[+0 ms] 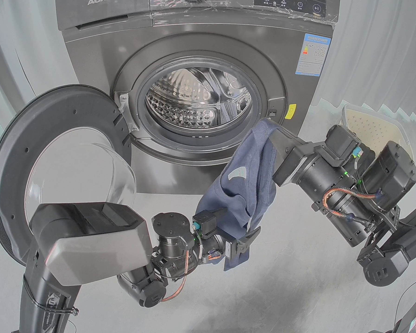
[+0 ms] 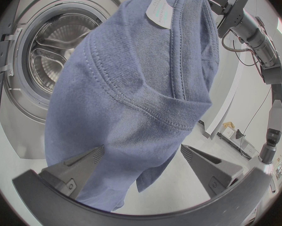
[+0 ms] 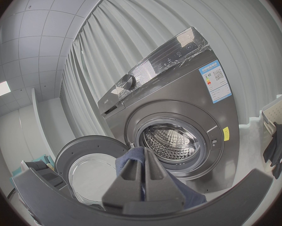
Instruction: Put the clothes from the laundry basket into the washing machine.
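**Blue T-shirt held up before the open washer**

The washing machine stands with its door swung wide to my left. Its steel drum shows bare ribbed metal, apart from a dark bluish patch at its right side that I cannot identify. The cream laundry basket sits on the floor to the right of the machine, partly behind my right arm.

My right tool has its fingers pressed together on the top of the blue T-shirt, just outside the lower right rim of the opening. The shirt hangs down from there. My left tool is at the shirt's lower edge with its fingers spread apart, and the cloth drapes between them.

The right wrist view adds a black garment hanging over the basket's rim, and a pleated curtain behind the machine. The left wrist view shows the shirt's ribbed collar and its white neck label close up. There the shirt covers much of the machine's opening.
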You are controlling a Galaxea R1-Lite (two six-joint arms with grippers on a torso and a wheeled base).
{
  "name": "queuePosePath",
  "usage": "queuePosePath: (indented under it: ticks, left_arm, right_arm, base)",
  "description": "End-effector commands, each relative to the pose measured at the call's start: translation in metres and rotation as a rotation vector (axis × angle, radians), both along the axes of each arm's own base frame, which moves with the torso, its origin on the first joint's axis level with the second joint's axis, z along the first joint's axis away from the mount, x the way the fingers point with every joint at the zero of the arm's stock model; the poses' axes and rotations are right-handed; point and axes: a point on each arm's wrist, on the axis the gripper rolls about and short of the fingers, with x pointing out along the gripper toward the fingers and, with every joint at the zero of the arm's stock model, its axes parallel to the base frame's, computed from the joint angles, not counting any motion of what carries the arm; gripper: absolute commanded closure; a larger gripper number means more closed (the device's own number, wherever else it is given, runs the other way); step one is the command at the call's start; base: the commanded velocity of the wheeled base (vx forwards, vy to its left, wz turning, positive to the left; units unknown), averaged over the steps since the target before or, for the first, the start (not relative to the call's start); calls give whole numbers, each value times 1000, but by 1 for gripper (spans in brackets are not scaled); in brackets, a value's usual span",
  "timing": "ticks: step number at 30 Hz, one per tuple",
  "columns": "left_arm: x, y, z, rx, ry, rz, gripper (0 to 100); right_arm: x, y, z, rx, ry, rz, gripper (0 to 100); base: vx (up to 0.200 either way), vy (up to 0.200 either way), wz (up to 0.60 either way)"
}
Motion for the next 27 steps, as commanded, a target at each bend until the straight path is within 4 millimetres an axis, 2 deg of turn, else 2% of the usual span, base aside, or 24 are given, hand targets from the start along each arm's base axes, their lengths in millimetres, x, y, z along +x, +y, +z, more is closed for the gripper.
queuePosePath:
  ticks: [1,13,27]
  left_arm:
    - [1,10,3,4,5,20,0]
    - [14,25,6,2,-6,78,0]
    - [17,39,10,7,-4,126,0]
  right_arm:
    - [0,0,-1,-3,3,0,100]
    - [0,0,-1,-1,2,0,100]
    - [2,-3,-2,-5,5,-12,100]
  base:
    - [0,0,0]
    - [0,0,0]
    - [0,0,0]
